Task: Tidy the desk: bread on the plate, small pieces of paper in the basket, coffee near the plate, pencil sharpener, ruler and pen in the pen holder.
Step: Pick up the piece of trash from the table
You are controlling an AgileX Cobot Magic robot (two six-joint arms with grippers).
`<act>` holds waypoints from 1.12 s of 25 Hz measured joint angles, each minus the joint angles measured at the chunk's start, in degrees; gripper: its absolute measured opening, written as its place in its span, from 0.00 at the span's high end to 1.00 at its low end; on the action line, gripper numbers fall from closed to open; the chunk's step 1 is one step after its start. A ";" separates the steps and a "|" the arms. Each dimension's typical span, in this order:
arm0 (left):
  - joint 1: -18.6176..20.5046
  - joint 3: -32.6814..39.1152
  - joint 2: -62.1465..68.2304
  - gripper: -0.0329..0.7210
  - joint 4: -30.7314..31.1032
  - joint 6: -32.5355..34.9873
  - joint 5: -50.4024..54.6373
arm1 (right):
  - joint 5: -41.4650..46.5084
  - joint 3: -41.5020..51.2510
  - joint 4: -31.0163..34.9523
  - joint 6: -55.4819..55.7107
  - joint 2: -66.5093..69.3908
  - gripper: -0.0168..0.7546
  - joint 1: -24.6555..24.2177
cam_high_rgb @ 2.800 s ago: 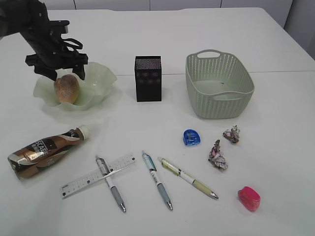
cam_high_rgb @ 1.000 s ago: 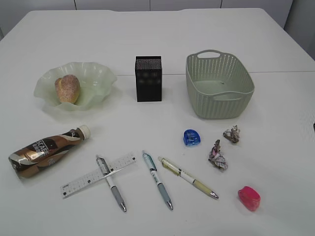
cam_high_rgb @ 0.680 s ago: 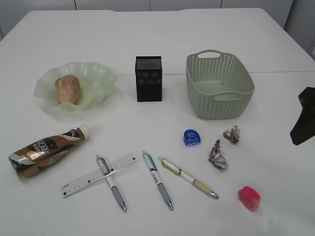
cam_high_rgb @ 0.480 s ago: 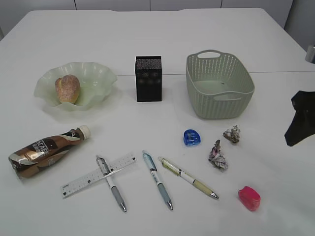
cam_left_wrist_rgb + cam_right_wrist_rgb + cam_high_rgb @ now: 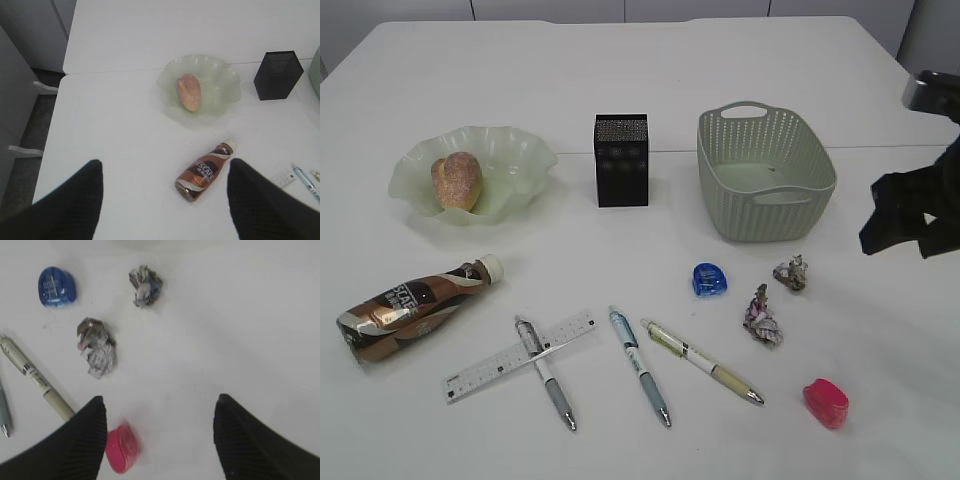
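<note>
1. Exterior view: the bread (image 5: 457, 181) is seen lying in the plate (image 5: 473, 174) at the upper left of the frame, so that part of the task is judged done; the basket (image 5: 764, 172) at upper right and the pen holder (image 5: 621, 159) at top centre are both seen empty.

2. The right end effector (image 5: 910, 215) is seen at the right edge of the frame, above the bench (image 5: 640, 60), with its jaws spread wide and nothing held. In the left wrist view the left end effector (image 5: 162, 200) is likewise shown wide open and empty, high above the coffee (image 5: 204, 169).

3. In the right wrist view, two paper scraps (image 5: 96, 346) (image 5: 145, 285) are seen in the upper left of the frame, apart from each other. They are judged very light, soft and crushable; a pinch across the crumpled bulk is judged enough, with little risk of damage.

4. The pink sharpener (image 5: 121, 447) at lower left and the blue sharpener (image 5: 56, 286) at upper left are judged small, rigid and smooth, so slipping is possible; a grip across the flatter sides is advised.

5. The coffee, lying on its side at the lower left of the exterior view, is judged rounded and liable to roll; its middle is the suggested hold.

6. The ruler (image 5: 517, 356) lies across one pen (image 5: 546, 373); being thin and flat, it is judged hard to lift off the bench.
</note>
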 joint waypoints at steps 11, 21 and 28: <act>0.00 0.00 0.00 0.21 -0.42 -0.67 0.00 | -11.09 -0.36 -4.92 5.72 9.93 0.30 6.99; 0.00 0.00 0.00 0.21 -4.07 -1.05 0.00 | -23.23 -1.55 -7.15 6.35 16.65 0.33 8.18; 0.00 0.00 0.00 0.21 -6.69 -1.41 0.00 | -23.11 -6.25 -7.49 6.35 21.74 0.34 9.08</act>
